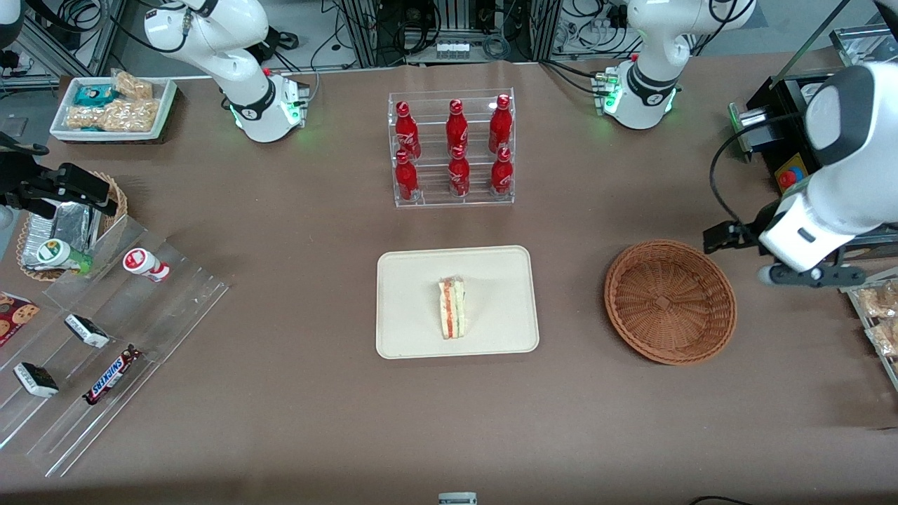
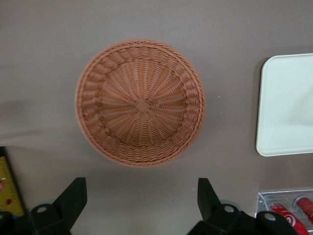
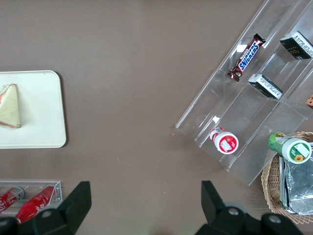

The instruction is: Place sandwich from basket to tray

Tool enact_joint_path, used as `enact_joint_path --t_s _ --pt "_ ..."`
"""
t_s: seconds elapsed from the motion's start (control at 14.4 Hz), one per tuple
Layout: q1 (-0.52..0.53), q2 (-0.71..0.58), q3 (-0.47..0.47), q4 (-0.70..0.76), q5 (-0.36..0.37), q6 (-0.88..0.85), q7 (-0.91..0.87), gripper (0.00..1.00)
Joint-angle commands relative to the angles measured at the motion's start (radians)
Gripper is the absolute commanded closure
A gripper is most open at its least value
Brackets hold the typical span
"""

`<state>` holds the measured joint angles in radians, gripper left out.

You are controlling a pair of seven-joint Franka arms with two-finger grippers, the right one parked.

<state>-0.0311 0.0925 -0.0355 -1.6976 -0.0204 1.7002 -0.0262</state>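
The sandwich [image 1: 452, 308] is shown lying on the tray [image 1: 407, 280], well apart from the gripper [image 1: 807, 275], which is held above the table at the working arm's end, with the basket [image 1: 670, 301] between it and the tray. From the gripper, the sandwich lies past the basket, toward the parked arm's end of the table. The wedge's long axis is seen to run from nearer the front camera to farther from it, with the orange-red and green layers turned up.

In the left wrist view the gripper [image 2: 142, 205] is seen with its fingers [image 2: 73, 198] spread wide and nothing between them. The basket [image 2: 140, 102] is shown empty below it, with a corner of the tray [image 2: 286, 103] just beside.

The placement is judged complete; no further reach toward the sandwich appears to be called for. A rack of red bottles [image 1: 452, 147] stands farther from the front camera than the tray, clear of any path from the gripper.
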Motion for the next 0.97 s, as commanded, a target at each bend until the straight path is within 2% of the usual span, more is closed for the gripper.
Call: enact_joint_path --t_s 0.0,0.28,0.42,0.9 --pt "0.004 -0.071 -0.017 -0.027 0.031 -0.005 0.009 0.0" --pt "0.042 -0.128 -0.018 0.012 0.014 -0.028 0.162 0.0" --pt "0.037 -0.119 -0.017 0.039 0.014 -0.083 0.163 0.0" --pt "0.033 -0.125 -0.023 0.036 0.013 -0.12 0.158 0.0"
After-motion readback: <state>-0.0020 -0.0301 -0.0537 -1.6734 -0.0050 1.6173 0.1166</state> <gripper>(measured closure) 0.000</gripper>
